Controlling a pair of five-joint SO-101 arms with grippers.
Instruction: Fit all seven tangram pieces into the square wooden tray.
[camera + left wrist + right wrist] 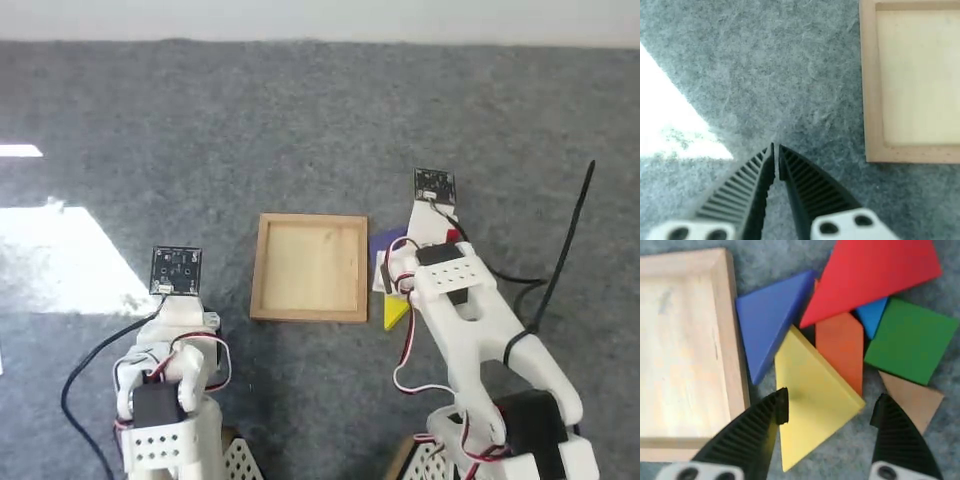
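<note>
Right wrist view: right gripper (pixel 831 404) spread wide over the yellow triangle (pixel 810 385), holding nothing.
Left wrist view: left gripper (pixel 776 150) pressed together, empty, beside the tray (pixel 867 100).
Pieces (pixel 840 345): piled just beside the tray.

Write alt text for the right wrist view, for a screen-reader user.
The right gripper, open, hangs over a yellow triangle in a cluster of seven tangram pieces beside the wooden tray, whose visible floor is bare. The others: dark blue triangle, red triangle, orange piece, light blue piece, green square, brown triangle.
</note>
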